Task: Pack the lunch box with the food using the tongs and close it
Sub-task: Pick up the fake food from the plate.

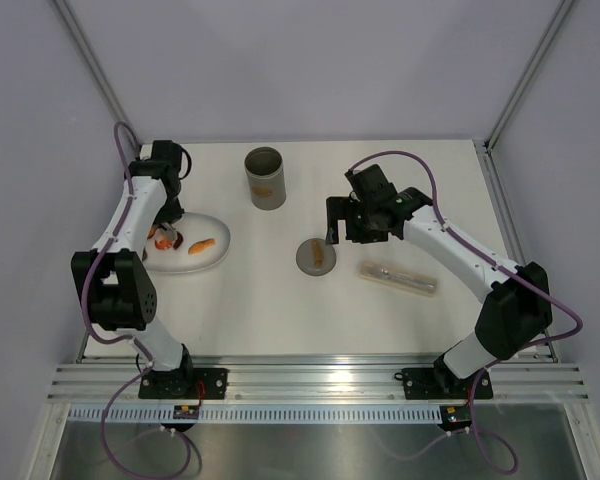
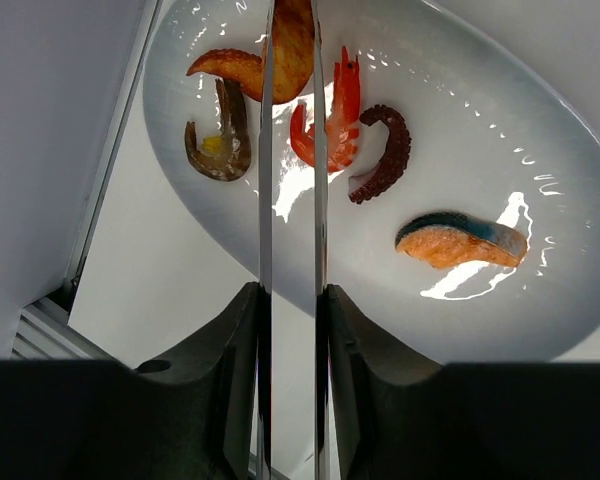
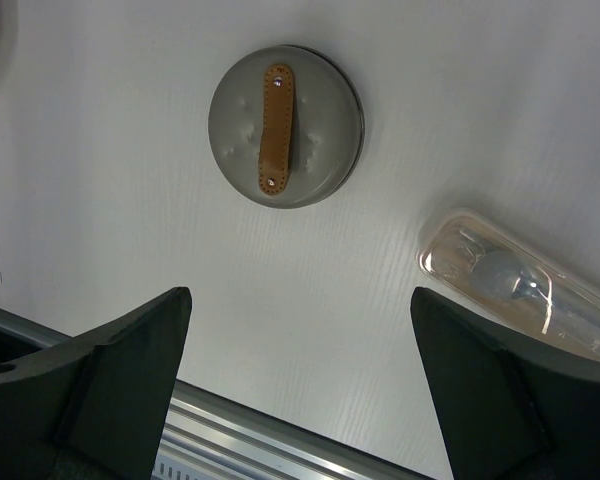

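Note:
My left gripper (image 2: 292, 295) is shut on the silver tongs (image 2: 266, 180), whose two arms run up between its fingers over the white plate (image 2: 460, 130). The tong tips sit either side of an orange fried piece (image 2: 290, 50) at the plate's far end. More food lies around it: a red shrimp (image 2: 342, 110), a dark tentacle (image 2: 388, 150), a brown piece (image 2: 222, 145) and a salmon slice (image 2: 460, 242). The grey lunch box (image 1: 265, 178) stands open at the back centre. Its lid (image 3: 285, 125) lies flat on the table, below my open, empty right gripper (image 3: 300, 330).
A tan case with a clear lid and a spoon inside lies right of the lid (image 1: 316, 256). The plate (image 1: 212, 258) sits near the table's left edge, under the left gripper (image 1: 168, 218). The right gripper (image 1: 345, 220) hovers just behind the lid. A metal rail runs along the near edge.

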`<action>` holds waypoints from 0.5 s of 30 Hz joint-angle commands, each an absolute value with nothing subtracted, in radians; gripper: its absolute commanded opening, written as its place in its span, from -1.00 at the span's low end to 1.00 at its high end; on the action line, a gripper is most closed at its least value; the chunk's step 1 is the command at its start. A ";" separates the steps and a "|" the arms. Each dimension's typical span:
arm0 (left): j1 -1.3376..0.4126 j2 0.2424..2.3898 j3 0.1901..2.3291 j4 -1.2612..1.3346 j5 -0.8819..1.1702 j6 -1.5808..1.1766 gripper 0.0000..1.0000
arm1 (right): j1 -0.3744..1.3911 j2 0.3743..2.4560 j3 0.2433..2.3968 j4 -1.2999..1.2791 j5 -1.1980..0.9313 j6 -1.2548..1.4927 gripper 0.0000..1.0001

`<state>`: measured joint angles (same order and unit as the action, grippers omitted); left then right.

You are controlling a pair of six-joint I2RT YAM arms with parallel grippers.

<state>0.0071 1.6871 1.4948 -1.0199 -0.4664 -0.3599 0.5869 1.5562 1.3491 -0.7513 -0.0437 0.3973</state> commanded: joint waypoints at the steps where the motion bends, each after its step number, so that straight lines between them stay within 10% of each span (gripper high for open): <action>1: -0.023 1.618 1.485 -1.015 -0.451 -0.383 -0.85 | 0.601 1.557 1.374 -0.727 -0.035 0.396 0.98; 15: -0.136 1.528 1.471 -1.060 -0.443 -0.420 -1.00 | 0.606 1.552 1.356 -0.710 -0.038 0.402 0.98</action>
<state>-0.1188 1.5871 1.4635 -1.0569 -0.4408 -0.4011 0.5915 1.5562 1.3491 -0.7444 -0.0441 0.3977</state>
